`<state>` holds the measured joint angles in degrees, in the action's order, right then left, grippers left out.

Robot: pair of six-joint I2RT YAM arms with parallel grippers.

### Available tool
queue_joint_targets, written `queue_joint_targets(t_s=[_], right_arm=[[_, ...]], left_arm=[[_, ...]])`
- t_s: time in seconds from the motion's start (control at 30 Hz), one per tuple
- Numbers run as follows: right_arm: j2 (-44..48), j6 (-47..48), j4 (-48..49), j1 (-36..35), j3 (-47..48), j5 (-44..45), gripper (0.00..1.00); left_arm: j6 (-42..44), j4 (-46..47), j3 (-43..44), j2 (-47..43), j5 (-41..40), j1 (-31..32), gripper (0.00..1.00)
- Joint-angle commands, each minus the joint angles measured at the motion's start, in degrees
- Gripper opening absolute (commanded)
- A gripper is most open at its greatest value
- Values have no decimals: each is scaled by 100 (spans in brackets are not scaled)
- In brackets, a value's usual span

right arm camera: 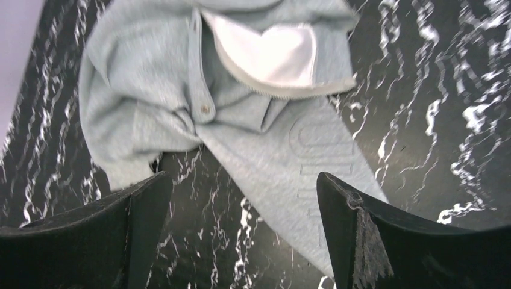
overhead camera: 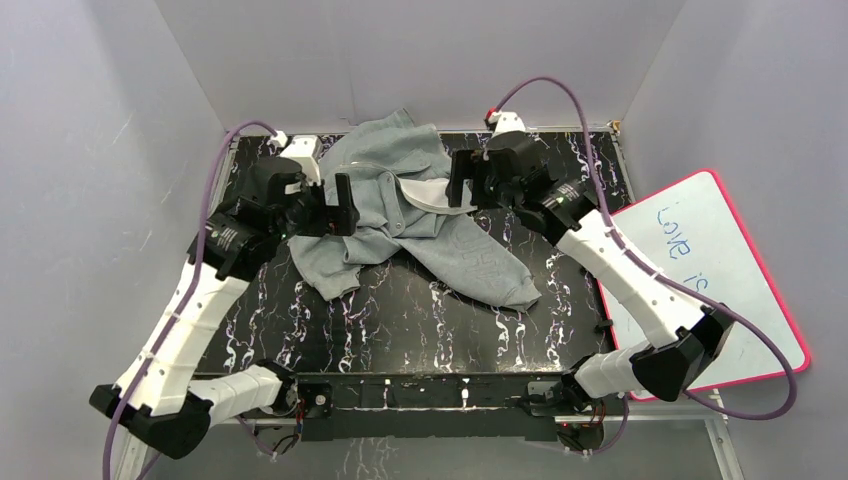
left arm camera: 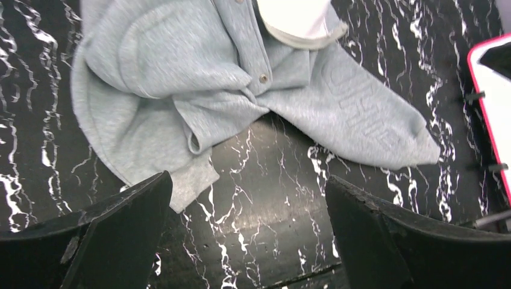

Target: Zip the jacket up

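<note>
Both wrist views crop the crumpled grey jacket; white lining shows, 1 sleeve faintly lettered. Left claw and right claw hang spread, empty.

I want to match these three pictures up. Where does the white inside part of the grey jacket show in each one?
Top external: the white lining is just above the picture's centre.
Left wrist: the white lining is at the top edge, right of centre.
Right wrist: the white lining is in the upper middle.
Shared landmark: the lettered sleeve, running down and right from just below it.
</note>
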<state>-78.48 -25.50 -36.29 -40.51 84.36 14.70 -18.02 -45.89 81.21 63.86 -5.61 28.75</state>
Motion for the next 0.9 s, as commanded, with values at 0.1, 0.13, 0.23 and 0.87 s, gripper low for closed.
queue_joint_targets(t_s=[0.1,0.13,0.23,0.87], right_arm=[[-12,289,174,-26,347,610,99],[-69,326,245,-27,300,582,99],[-443,363,171,-25,482,423,99],[-2609,-62,1126,-10,1311,-848,93]], left_arm=[[-183,-68,-120,-664,-620,45,98],[-197,-88,-178,-751,-644,47,98],[-307,-207,-337,-972,-672,44,98],[-546,-456,-961,-1452,-521,43,98]])
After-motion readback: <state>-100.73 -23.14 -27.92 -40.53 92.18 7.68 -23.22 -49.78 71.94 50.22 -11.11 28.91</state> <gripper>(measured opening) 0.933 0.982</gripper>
